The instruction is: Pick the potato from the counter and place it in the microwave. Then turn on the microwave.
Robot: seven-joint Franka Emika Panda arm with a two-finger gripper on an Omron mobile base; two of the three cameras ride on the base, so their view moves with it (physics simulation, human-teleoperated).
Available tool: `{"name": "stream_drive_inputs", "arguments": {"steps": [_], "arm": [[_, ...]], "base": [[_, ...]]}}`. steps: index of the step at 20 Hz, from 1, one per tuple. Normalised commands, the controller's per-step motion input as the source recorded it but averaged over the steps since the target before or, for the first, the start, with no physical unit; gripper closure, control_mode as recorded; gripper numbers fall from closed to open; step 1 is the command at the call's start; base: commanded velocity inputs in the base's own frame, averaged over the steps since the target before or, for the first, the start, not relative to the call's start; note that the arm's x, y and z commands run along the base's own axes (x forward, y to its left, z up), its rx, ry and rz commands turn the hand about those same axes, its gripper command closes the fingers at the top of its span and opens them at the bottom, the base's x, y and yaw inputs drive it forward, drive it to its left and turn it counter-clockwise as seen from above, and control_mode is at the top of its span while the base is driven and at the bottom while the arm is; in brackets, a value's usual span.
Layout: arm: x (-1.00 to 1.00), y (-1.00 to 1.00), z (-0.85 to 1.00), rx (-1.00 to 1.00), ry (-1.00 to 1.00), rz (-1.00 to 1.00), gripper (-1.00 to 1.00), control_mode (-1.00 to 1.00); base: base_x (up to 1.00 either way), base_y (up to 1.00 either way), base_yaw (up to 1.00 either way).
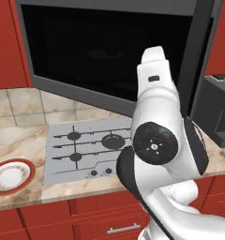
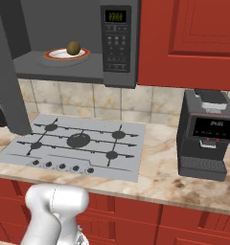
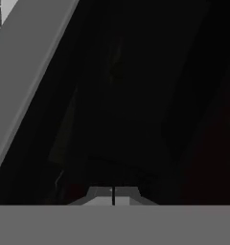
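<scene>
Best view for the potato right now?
Right base view: the potato sits in plain sight on a red-rimmed plate inside the open microwave. The left base view looks at the door's dark glass, the hand view at dark surfaces; I cannot make out the potato in either.

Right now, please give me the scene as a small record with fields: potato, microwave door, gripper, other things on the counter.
potato: on a white red-rimmed plate inside the microwave
microwave door: open, swung out to the left
gripper: shut, holding nothing, close to the dark door glass
cooktop: grey, set in the counter below the microwave
second plate: on the counter, left of the cooktop
coffee machine: black, on the counter, right of the cooktop
</scene>
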Motion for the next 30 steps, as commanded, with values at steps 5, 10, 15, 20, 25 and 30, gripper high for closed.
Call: {"name": "stream_drive_inputs", "arguments": {"steps": [5, 10, 15, 20, 25, 30], "arm": [[0.60, -0.51, 0.04, 0.00, 0.07, 0.15, 1.00, -1.00], [0.65, -0.38, 0.05, 0.00, 0.05, 0.17, 1.00, -1.00], [0.67, -0.27, 0.02, 0.00, 0.01, 0.16, 1.00, -1.00], [0.54, -0.12, 0.00, 0.00, 0.03, 0.11, 1.00, -1.00], [0.48, -0.01, 0.04, 0.00, 0.08, 0.07, 1.00, -1.00], [0.45, 0.00, 0.17, 0.00, 0.12, 0.03, 1.00, -1.00]], "base": [[0.00, 0.00, 0.00], [0.00, 0.00, 0.00], [0.00, 0.00, 0.00], [0.00, 0.00, 0.00], [0.00, 0.00, 0.00], [0.00, 0.00, 0.00]]}}
